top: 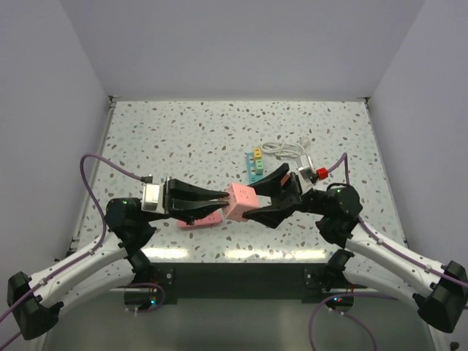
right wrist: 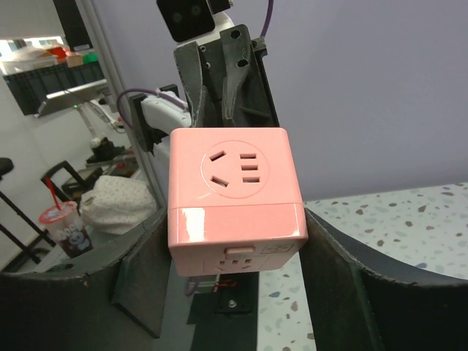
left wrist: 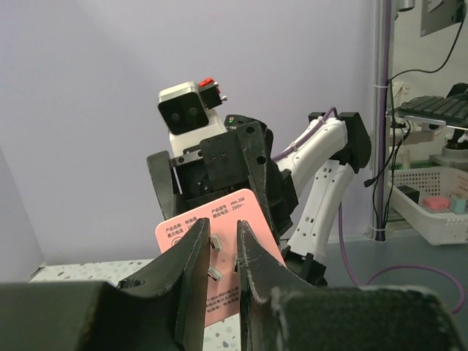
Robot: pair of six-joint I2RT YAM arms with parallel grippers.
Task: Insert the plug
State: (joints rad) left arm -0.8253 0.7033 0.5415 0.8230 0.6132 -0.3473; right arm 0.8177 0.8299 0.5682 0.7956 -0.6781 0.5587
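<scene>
A pink cube socket (top: 240, 199) hangs above the table's middle, clamped between the fingers of my right gripper (top: 251, 202). In the right wrist view the cube (right wrist: 234, 190) fills the gap of that gripper (right wrist: 234, 227) and shows a round socket face. My left gripper (top: 223, 197) faces it from the left, tips at the cube's back. In the left wrist view that back face (left wrist: 219, 216) carries a label and metal prongs. The left gripper (left wrist: 221, 232) leaves only a narrow slit where the prongs show. I cannot tell whether it pinches them.
A flat pink piece (top: 201, 221) lies on the table under the left gripper. A coiled white cable (top: 285, 150) and a row of small coloured blocks (top: 254, 167) lie behind the cube. White walls enclose the speckled table (top: 183, 139).
</scene>
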